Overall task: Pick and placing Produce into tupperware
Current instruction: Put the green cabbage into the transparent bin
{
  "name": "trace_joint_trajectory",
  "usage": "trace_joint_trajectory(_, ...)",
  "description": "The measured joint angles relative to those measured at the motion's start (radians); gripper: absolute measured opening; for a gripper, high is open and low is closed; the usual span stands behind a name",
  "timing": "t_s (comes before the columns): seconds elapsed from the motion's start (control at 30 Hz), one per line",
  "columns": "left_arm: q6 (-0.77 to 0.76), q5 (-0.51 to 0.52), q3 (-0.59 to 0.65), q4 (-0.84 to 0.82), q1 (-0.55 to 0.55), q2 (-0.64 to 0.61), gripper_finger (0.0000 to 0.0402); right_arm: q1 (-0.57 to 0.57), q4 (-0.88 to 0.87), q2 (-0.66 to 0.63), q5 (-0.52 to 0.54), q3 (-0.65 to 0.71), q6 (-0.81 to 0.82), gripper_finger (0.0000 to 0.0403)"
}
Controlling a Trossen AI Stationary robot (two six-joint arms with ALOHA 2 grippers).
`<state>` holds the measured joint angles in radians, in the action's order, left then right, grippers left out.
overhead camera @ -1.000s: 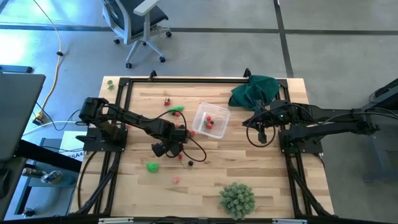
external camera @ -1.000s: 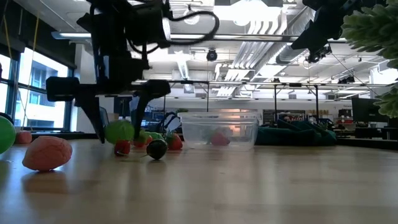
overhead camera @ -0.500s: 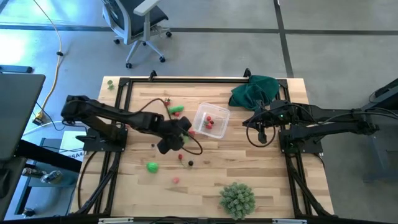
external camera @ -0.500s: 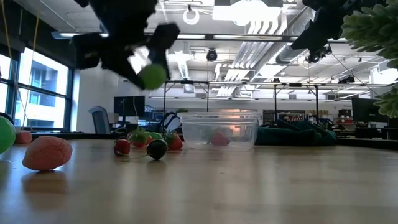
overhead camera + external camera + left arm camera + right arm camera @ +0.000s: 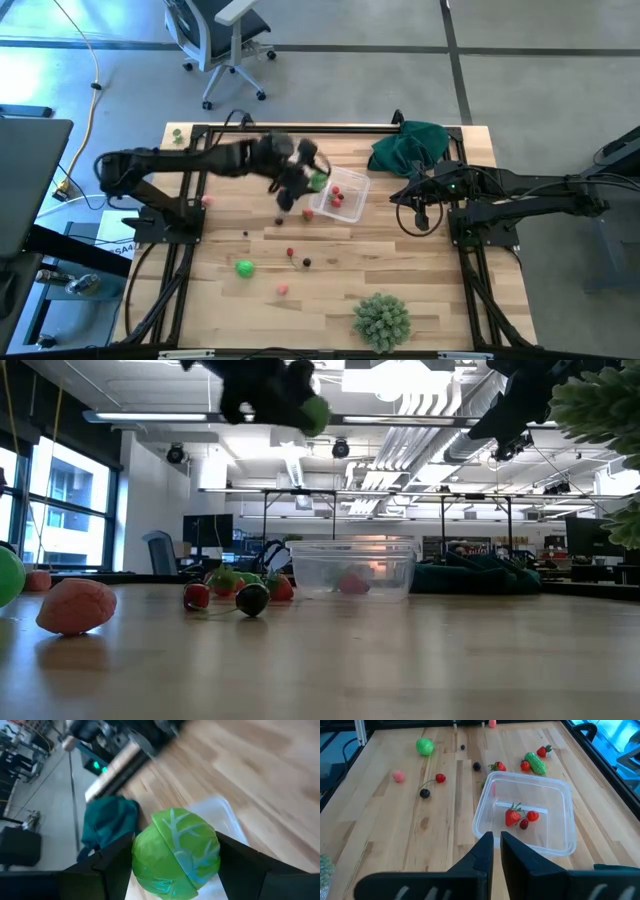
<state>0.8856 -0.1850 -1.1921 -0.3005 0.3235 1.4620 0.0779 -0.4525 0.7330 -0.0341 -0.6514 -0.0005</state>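
My left gripper (image 5: 313, 181) is holding a bright green, round, leafy toy vegetable (image 5: 175, 852), high above the left edge of the clear tupperware (image 5: 338, 194). The same piece shows high up in the low view (image 5: 315, 414). The tupperware holds a strawberry and small red pieces (image 5: 515, 816). More produce lies loose on the wood: a green ball (image 5: 244, 267), red and dark berries (image 5: 298, 257) and a pink piece (image 5: 283, 289). My right gripper (image 5: 496, 845) is shut and empty, waiting to the right of the tupperware. My left gripper pinches the green vegetable between its two fingers, one on each opposite side (image 5: 142, 857). The fingers come slanting down from the table's left. The piece is lifted clear of the table, above the tupperware's left rim (image 5: 220, 812).
A big pale-green spiky ball (image 5: 381, 320) sits near the front edge. A dark green cloth (image 5: 410, 148) lies at the far right corner. A green cucumber-like piece and red pieces (image 5: 536, 763) lie beyond the tupperware's left side. A black frame (image 5: 300, 129) borders the table.
My left gripper has gripped the green vegetable down on the wood left of the berries, lifted it clear, and carried it up and toward the far right, to above the tupperware's left edge. The loose berries have stayed put.
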Motion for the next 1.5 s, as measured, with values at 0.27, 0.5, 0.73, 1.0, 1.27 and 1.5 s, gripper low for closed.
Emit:
trace_joint_trajectory(0.27,-0.026,-0.121,-0.173,-0.044,0.105,0.231,0.0237,0.000,0.001,0.000,0.000,0.000,0.000,0.0024)
trace_joint_trajectory(0.5,-0.014,-0.117,-0.292,-0.070,0.131,0.451,0.0240,0.000,0.001,0.000,0.000,0.000,0.000,0.0024)
trace_joint_trajectory(0.73,0.000,-0.089,-0.375,-0.165,0.136,0.584,0.0240,0.000,0.000,0.000,0.000,0.000,0.000,0.0024)
trace_joint_trajectory(1.0,-0.003,-0.063,-0.390,-0.274,0.138,0.624,0.0240,0.000,0.001,0.000,0.000,0.000,0.000,0.0024)
trace_joint_trajectory(1.27,-0.021,-0.066,-0.390,-0.323,0.142,0.625,0.0241,0.000,0.001,0.000,0.000,0.000,0.000,0.0024)
trace_joint_trajectory(1.5,-0.028,-0.072,-0.388,-0.332,0.140,0.645,0.0242,0.000,0.001,0.000,0.000,0.000,0.000,0.0024)
